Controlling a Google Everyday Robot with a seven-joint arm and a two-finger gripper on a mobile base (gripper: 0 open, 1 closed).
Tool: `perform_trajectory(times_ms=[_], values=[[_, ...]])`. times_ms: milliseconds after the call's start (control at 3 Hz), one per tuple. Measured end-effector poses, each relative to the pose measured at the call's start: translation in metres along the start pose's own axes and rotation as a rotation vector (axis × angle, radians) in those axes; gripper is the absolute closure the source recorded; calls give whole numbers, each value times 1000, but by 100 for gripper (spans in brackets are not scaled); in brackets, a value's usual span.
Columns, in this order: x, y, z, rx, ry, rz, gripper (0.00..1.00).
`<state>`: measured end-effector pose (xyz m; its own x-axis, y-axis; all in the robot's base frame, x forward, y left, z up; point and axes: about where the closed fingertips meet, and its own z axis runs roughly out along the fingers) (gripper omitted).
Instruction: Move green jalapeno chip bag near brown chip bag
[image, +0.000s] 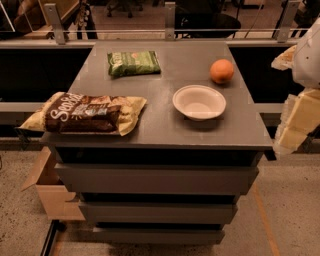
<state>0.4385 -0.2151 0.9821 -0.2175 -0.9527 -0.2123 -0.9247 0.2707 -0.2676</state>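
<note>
The green jalapeno chip bag (134, 63) lies flat at the far left of the grey cabinet top (165, 125). The brown chip bag (84, 113) lies at the near left corner, with its left end hanging over the cabinet's edge. The two bags are about one bag-length apart. My gripper (296, 122) hangs at the right edge of the view, beside the cabinet's right side and off the top. It is far from both bags and holds nothing that I can see.
A white bowl (199, 102) sits right of centre on the top, with an orange (221, 71) behind it. A cardboard box (50, 190) stands on the floor at the left. A railing (165, 33) runs behind the cabinet.
</note>
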Motion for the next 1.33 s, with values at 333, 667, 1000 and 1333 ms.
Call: perform_trajectory(times_ms=[333, 667, 1000, 1333], values=[[0, 0, 0, 0, 0, 0, 0], [-10, -25, 7, -1, -42, -11, 0], [-33, -68, 26, 14, -112, -31, 0], [-57, -103, 55, 43, -194, -14, 0]])
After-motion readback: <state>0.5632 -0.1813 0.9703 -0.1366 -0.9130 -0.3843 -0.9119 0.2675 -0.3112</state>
